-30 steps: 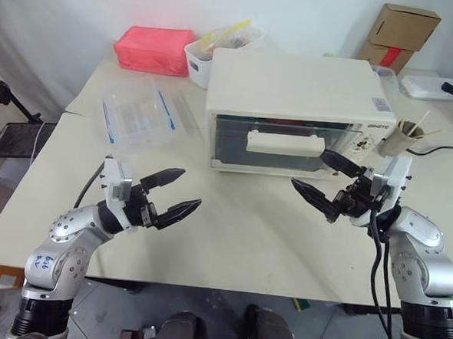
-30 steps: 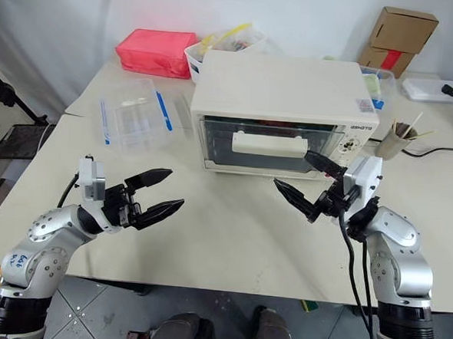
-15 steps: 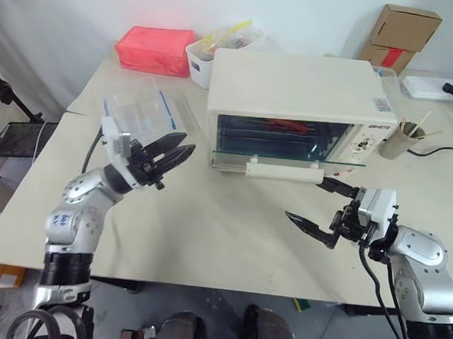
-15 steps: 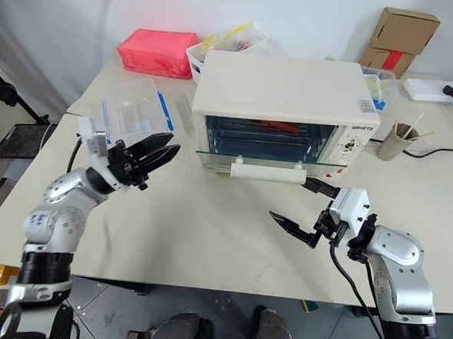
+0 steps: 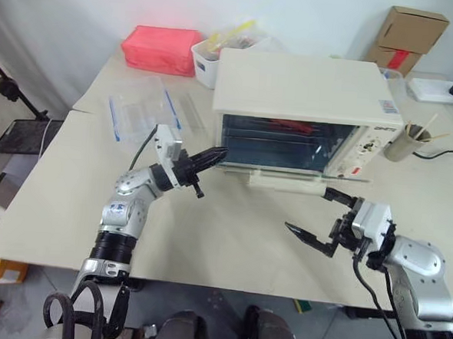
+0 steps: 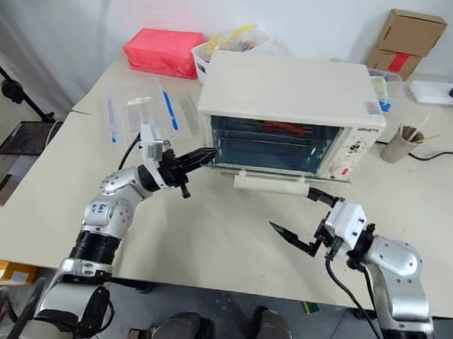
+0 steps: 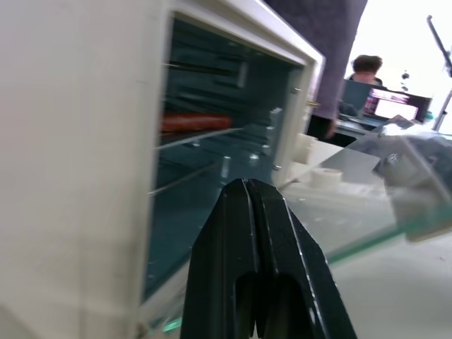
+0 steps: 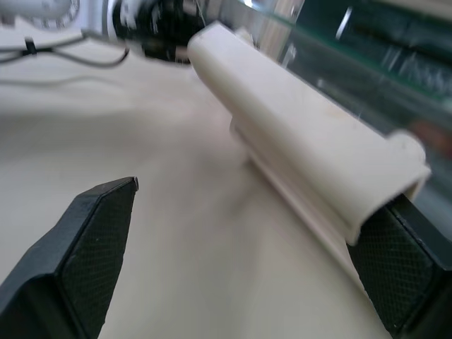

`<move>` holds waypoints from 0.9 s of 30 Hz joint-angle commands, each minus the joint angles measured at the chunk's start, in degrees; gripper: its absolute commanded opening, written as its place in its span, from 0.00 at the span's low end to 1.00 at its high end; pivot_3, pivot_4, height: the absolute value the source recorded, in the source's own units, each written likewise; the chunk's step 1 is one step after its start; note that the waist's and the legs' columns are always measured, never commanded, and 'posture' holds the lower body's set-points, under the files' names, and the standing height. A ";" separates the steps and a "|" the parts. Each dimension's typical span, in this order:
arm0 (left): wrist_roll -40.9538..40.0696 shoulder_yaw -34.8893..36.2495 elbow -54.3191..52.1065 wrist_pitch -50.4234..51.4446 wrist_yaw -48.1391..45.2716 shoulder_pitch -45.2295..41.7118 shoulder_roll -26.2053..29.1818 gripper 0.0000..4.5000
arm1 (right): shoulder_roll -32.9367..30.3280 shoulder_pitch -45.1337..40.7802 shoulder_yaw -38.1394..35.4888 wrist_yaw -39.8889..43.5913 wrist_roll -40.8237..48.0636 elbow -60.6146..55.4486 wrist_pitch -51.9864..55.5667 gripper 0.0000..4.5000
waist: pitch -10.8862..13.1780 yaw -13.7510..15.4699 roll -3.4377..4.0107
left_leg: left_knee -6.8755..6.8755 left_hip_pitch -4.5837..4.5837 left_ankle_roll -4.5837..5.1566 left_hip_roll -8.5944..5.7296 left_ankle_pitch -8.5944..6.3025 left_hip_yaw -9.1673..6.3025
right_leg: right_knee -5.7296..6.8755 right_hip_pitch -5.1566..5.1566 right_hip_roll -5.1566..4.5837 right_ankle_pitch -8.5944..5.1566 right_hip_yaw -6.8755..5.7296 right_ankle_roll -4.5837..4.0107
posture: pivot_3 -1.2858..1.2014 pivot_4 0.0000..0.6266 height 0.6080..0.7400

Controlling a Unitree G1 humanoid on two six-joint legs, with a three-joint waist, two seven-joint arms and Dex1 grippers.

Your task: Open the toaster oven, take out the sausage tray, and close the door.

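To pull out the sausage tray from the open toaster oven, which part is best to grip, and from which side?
Probably its front edge, reached from the front over the lowered door. The sausage tray lies level on a rack inside the toaster oven, so only that edge faces the opening. The shut left gripper must open first.

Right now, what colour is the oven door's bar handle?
Cream-white handle, clearest in the right wrist view.

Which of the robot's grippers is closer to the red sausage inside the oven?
Left. The left gripper, shut, points into the toaster oven's left opening toward the sausage. The right gripper, open, sits before the lowered door's handle.
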 commanded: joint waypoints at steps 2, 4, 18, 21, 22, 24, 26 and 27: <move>1.91 -2.03 -0.02 -1.80 -2.93 0.45 -0.15 0.00 | 1.25 10.99 -6.64 -4.49 -1.41 -4.28 -4.58 1.00 | 0.00 0.00 0.00 | 0.02 0.01 0.03 -0.03 0.00 0.03 | -0.02 0.03 -0.03 0.03 0.01 0.06 | 0.52 0.24 1.00; 2.81 -2.63 0.15 -2.42 -3.75 0.90 0.23 0.00 | 1.93 16.15 -8.90 -5.90 -2.08 -4.61 -6.19 1.00 | 0.00 0.05 0.00 | 0.02 0.01 0.03 -0.03 0.00 -0.02 | -0.04 0.06 -0.03 0.03 0.06 0.06 | 0.52 0.24 1.00; 8.49 -4.08 -2.12 -8.01 -4.16 10.11 3.40 0.00 | -3.73 15.27 -13.78 -16.88 -5.42 -14.19 2.82 1.00 | 0.00 -0.90 0.03 | 0.02 0.16 -0.04 0.13 -0.06 0.10 | -0.02 0.01 -0.39 0.01 0.46 0.00 | 0.52 0.24 1.00; 7.13 -3.03 -6.11 -5.75 -2.26 11.94 3.46 0.09 | -3.52 7.61 -7.72 -21.51 -12.83 -16.34 6.99 1.00 | 0.00 -0.73 0.03 | 0.01 0.15 -0.05 0.14 -0.07 0.07 | 0.00 -0.09 -0.44 -0.03 0.46 -0.06 | 0.52 0.24 1.00; 6.07 -2.50 -8.18 -4.02 -1.58 12.81 3.60 0.13 | -3.24 4.28 -5.07 -24.22 -17.30 -16.79 9.59 1.00 | 0.00 -0.70 0.03 | -0.01 0.12 -0.09 0.17 -0.09 0.06 | 0.06 -0.12 -0.42 -0.05 0.43 -0.09 | 0.52 0.24 1.00; 4.47 -1.41 -12.42 -1.67 -0.55 14.51 4.21 0.25 | -2.92 -1.63 0.13 -27.55 -23.99 -17.05 16.13 1.00 | 0.00 -0.75 0.04 | 0.00 0.04 -0.09 0.17 -0.09 0.07 | 0.12 -0.19 -0.41 -0.04 0.41 -0.09 | 0.52 0.24 1.00; 2.57 0.66 -17.97 0.37 0.99 16.79 5.22 0.39 | -0.47 -9.36 6.24 -27.47 -25.37 -14.22 15.66 1.00 | 0.01 -0.82 0.03 | 0.02 -0.03 -0.08 0.16 -0.08 0.06 | 0.10 -0.23 -0.39 -0.04 0.39 -0.09 | 0.52 0.24 1.00; 1.98 1.34 -19.72 1.04 1.65 17.46 5.52 0.45 | 0.38 -11.92 8.14 -27.75 -26.35 -12.83 14.84 1.00 | 0.02 -1.12 0.03 | 0.02 -0.03 -0.08 0.18 -0.08 0.04 | 0.10 -0.22 -0.36 -0.05 0.36 -0.09 | 0.52 0.24 1.00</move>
